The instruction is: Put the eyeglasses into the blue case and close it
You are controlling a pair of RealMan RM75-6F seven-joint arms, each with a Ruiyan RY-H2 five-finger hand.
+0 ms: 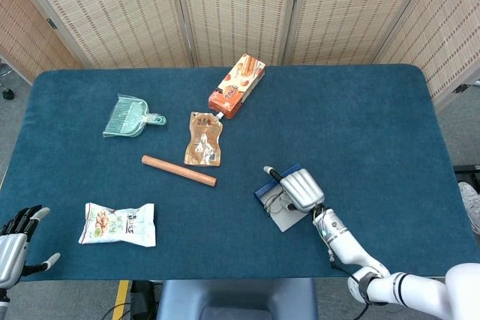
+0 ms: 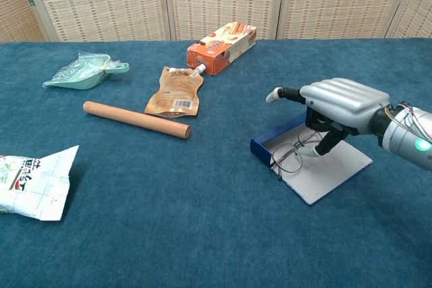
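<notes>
The thin, light, fragile eyeglasses (image 2: 294, 156) looked best nudged by the frame, the right hand (image 2: 336, 108) hovering over the blue case (image 2: 317, 164), whether its fingers pinched them unclear.

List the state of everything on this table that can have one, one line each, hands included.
Blue eyeglasses case: open, flat on the table.
Wire-rimmed eyeglasses: partly over the case's tray, right hand's fingers on them.
Right hand: fingers curled down onto the eyeglasses.
Left hand: empty, fingers spread, at the table's near edge.
Orange carton: lying on its side.
Brown spouted pouch: lying flat.
</notes>
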